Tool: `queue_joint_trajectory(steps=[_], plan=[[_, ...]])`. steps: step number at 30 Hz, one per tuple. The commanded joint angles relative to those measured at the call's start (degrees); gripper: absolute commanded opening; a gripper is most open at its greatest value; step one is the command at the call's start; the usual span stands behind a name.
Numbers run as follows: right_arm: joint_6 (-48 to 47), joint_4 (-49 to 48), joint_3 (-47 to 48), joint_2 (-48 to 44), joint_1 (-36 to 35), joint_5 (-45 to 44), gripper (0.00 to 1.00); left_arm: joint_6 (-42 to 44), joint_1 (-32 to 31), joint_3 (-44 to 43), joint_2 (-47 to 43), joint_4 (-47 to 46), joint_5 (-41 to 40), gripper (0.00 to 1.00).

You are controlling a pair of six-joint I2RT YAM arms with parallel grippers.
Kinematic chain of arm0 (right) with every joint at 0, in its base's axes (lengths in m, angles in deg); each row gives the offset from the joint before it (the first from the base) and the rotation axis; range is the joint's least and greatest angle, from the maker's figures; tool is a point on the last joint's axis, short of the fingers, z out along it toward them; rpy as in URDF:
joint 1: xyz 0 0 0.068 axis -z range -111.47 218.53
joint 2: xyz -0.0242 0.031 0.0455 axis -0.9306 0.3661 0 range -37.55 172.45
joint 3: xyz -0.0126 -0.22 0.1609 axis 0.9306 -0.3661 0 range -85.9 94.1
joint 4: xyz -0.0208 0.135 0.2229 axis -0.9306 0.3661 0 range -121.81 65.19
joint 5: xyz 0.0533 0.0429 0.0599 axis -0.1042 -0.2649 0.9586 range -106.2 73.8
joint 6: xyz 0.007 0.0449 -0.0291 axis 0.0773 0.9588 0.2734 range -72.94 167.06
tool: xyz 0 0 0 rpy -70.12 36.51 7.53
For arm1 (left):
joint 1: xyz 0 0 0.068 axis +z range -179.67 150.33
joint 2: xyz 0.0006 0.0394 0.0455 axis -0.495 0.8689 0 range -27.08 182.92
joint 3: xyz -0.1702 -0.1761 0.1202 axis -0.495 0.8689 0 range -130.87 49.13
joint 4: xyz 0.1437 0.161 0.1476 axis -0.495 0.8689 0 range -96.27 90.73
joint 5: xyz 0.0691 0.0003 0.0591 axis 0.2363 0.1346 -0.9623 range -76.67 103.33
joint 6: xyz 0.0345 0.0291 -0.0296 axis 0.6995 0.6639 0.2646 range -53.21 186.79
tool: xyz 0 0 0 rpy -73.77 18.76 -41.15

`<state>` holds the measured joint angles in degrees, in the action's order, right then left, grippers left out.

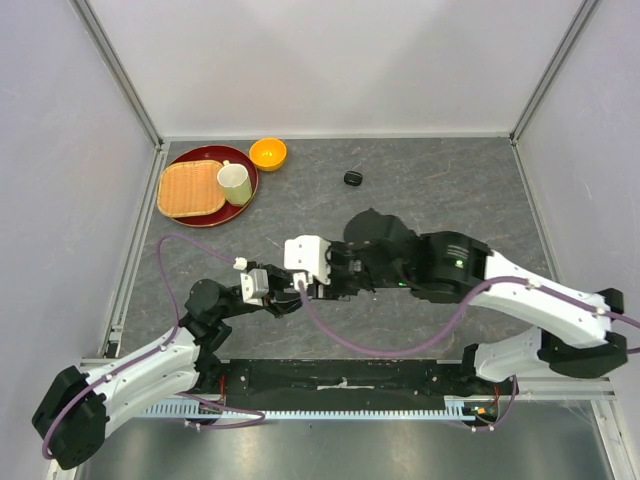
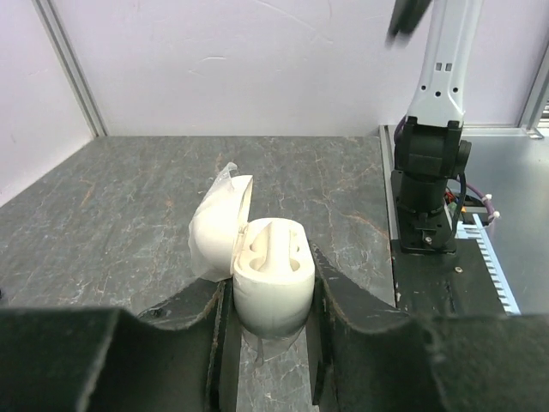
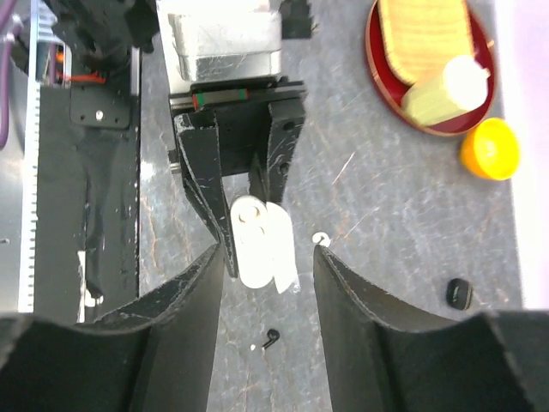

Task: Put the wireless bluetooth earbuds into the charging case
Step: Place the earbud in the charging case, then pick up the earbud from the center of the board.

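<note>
With the left claw [image 2: 270,296] pinching the open white charging case [image 2: 273,257] and the right claw [image 3: 268,253] spread above it, a white earbud [image 3: 322,239] lies on the worktop [image 3: 386,215] at the case's 3 o'clock, where a descending finger could flick it away.

No writing, brand, number or sign can be read anywhere in these views (the white charging case [image 2: 270,279] shows only a plain shell). A few small dark marks sit on the upright white arm link [image 2: 446,81], too small to tell whether they are lettering.
</note>
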<state>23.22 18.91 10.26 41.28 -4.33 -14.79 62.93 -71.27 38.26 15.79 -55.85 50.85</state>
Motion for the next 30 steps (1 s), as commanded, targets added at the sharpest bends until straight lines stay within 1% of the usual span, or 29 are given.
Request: queue_joint_trajectory(steps=[1,4,5,7,8,10,11,13,14,16,17,18,19,20,21,24,25,26,27,28,30], plan=[[1.9,-8.3,-2.8,-6.0,0.0,-2.8,0.55,-0.3,-0.2,-1.3,-0.9,-1.6,-2.4,0.02],[4.2,-14.1,-7.1,-9.8,0.0,-8.9,0.64,-0.2,-0.2,-0.7,-1.8,-1.7,-4.4,0.02],[4.8,-16.9,-9.1,-11.7,0.0,-12.8,0.69,-0.1,-0.1,-0.6,-2.1,-2.0,-5.6,0.02],[7.1,-19.5,-11.0,-13.2,0.2,-16.6,0.71,0.0,-0.2,0.1,-3.1,-2.1,-6.9,0.02],[8.1,-22.0,-12.6,-14.7,0.6,-20.1,0.74,0.0,-0.2,0.3,-3.4,-2.4,-8.5,0.02],[10.5,-24.2,-14.0,-16.0,1.6,-23.4,0.77,0.2,-0.2,1.2,-4.8,-2.8,-9.9,0.02],[11.5,-26.2,-15.2,-17.2,3.2,-25.8,0.79,0.2,-0.2,1.5,-5.3,-2.9,-11.5,0.02],[15.0,-28.6,-16.3,-18.3,5.9,-27.1,0.81,0.3,-0.1,2.2,-6.3,-2.9,-12.5,0.02],[16.4,-29.4,-17.4,-19.1,9.5,-27.7,0.82,0.3,-0.1,2.3,-7.4,-2.9,-13.4,0.02],[21.6,-30.7,-18.4,-19.6,14.2,-27.4,0.82,0.3,-0.2,3.0,-8.4,-2.6,-14.0,0.02],[23.5,-30.9,-19.2,-19.7,19.0,-27.4,0.82,0.4,-0.2,3.1,-9.2,-2.3,-14.3,0.02],[25.3,-31.1,-19.5,-19.3,21.2,-27.3,0.82,0.5,-0.2,3.2,-9.6,-1.6,-14.5,0.02],[26.5,-30.9,-19.7,-18.9,23.3,-26.7,0.82,0.8,-0.2,3.2,-10.1,-1.1,-14.7,0.02],[28.4,-30.8,-19.8,-17.8,27.0,-25.6,0.82,0.8,-0.2,3.2,-10.4,-0.7,-14.9,0.02],[29.0,-30.6,-19.9,-17.0,28.8,-21.4,0.82,0.9,-0.2,3.2,-11.2,-0.3,-14.9,0.02],[31.6,-30.1,-19.9,-13.3,35.1,-14.5,0.81,0.9,-0.2,3.3,-12.7,0.5,-14.9,0.02],[32.4,-30.1,-19.8,-12.2,36.7,-10.8,0.79,0.9,-0.2,3.3,-13.2,1.4,-14.9,0.02],[33.3,-30.1,-20.0,-9.6,39.8,-8.7,0.79,0.9,-0.1,3.3,-13.6,1.9,-14.8,0.02],[34.9,-30.1,-20.0,-7.9,41.4,-5.9,0.79,1.0,-0.1,3.2,-14.6,2.3,-14.8,0.02],[35.7,-30.0,-20.0,-4.1,42.9,0.3,0.77,1.0,-0.1,3.2,-15.2,3.2,-14.9,0.02],[39.1,-30.4,-20.3,0.0,45.7,2.6,0.76,1.3,-0.1,3.2,-16.2,3.9,-14.9,0.02]])
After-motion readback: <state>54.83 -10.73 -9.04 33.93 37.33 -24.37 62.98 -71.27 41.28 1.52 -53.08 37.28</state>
